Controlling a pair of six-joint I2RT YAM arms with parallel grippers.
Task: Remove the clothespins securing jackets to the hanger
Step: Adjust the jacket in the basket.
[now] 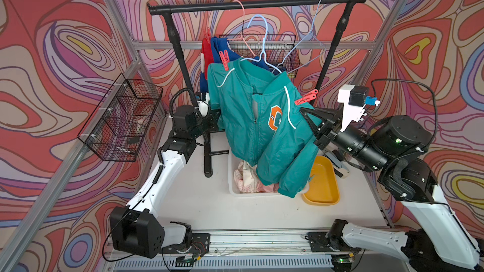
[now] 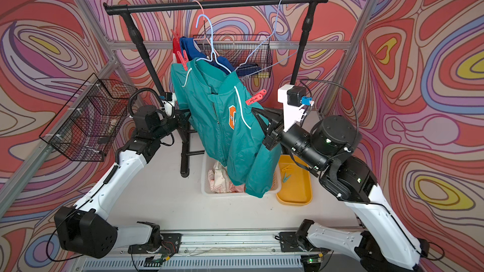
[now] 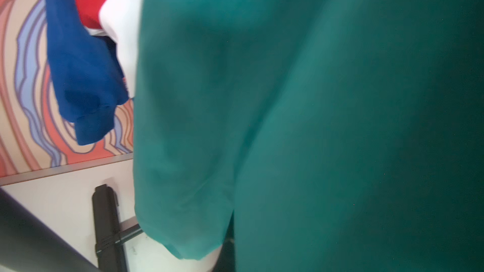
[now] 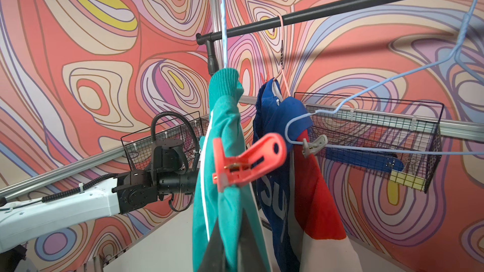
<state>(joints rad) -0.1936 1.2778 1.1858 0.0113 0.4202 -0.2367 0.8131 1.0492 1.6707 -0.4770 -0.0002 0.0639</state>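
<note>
A teal-green jacket [image 1: 251, 121] hangs on a light-blue hanger [image 1: 262, 48] held in front of the black rail [image 1: 256, 2]. Coral-red clothespins pinch its two shoulders [image 1: 224, 60] [image 1: 306, 97]. My right gripper [image 4: 230, 231] is shut on the teal fabric just below the nearer clothespin [image 4: 246, 160]. My left gripper [image 1: 213, 116] sits at the jacket's other side; teal cloth [image 3: 314, 126] fills its wrist view and hides the jaws. Behind hangs the blue-red-white jacket [image 4: 282, 179] with a coral clothespin [image 1: 207, 34] at its top. A pink jacket [image 1: 245, 179] lies in the white bin [image 1: 231, 191].
A yellow tray [image 1: 323, 187] beside the bin holds teal [image 2: 286, 177] and orange [image 2: 286, 169] clothespins. An empty blue hanger [image 4: 366, 92] carries a grey clothespin [image 4: 313, 145]. Wire baskets hang at the left [image 1: 120, 119] and back [image 1: 275, 48]. The rail's black foot [image 1: 208, 158] stands on the table.
</note>
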